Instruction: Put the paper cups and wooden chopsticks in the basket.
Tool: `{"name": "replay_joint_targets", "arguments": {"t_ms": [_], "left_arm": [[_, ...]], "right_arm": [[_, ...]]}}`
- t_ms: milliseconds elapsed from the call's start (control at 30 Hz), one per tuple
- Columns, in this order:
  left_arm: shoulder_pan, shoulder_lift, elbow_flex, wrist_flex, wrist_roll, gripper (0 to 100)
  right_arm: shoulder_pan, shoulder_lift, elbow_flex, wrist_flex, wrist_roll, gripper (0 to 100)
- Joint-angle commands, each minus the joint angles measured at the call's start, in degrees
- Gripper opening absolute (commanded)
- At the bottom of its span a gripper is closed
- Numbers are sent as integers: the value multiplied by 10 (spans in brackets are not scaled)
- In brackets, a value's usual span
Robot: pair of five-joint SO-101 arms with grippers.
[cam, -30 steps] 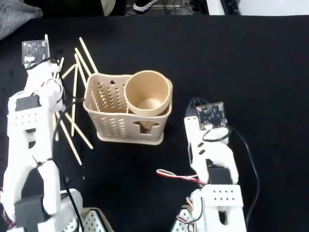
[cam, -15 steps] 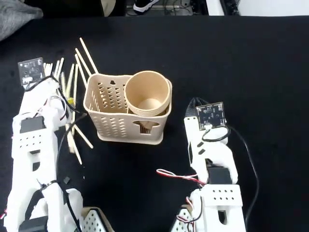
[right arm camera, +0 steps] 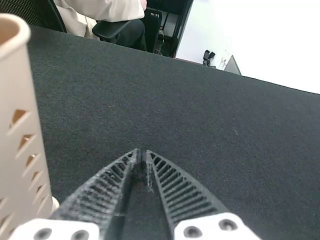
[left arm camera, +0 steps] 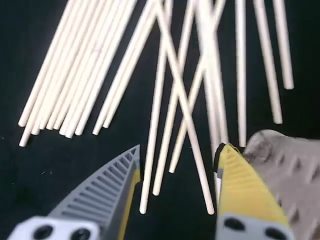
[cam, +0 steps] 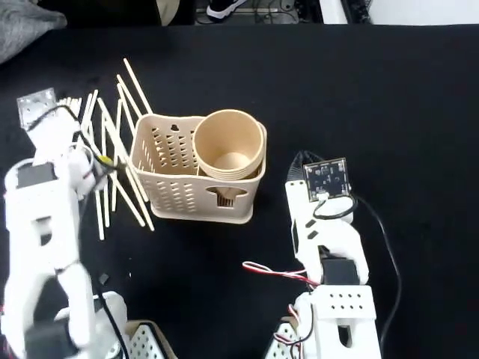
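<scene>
A beige slotted basket (cam: pixel 176 187) stands mid-table with stacked paper cups (cam: pixel 228 146) inside its right half. Several wooden chopsticks (cam: pixel 112 142) lie fanned on the black cloth just left of the basket. My left gripper (cam: pixel 105 161) hangs over them beside the basket's left wall. In the left wrist view it is open (left arm camera: pixel 177 155), with a few chopsticks (left arm camera: pixel 170 105) lying between its fingers and the basket corner (left arm camera: pixel 295 170) close by. My right gripper (right arm camera: pixel 142 165) is shut and empty, low over the cloth right of the basket (right arm camera: pixel 17 125).
The right arm (cam: pixel 325 224) stands to the right of the basket. Black cloth covers the table. A grey bundle (cam: pixel 22 26) lies at the far left corner. Open cloth stretches behind and to the right of the basket.
The left arm has shifted toward the table's near edge. The chopsticks have been pushed into a new spread, some now slanting along the basket's left wall. The right arm has not moved.
</scene>
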Motion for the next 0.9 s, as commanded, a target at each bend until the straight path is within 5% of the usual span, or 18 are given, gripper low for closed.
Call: {"name": "replay_joint_targets", "arguments": {"t_ms": [0,333,867], "left_arm": [[-9,185,-167,65,18,230],[4,508,-502,198,17,132],[-2,595,-621,249,-25,30]], "right_arm": [[5,0,-2,0,-2,11],[5,0,-2,0,-1,11],[6,0,-2,0,0,11]]}}
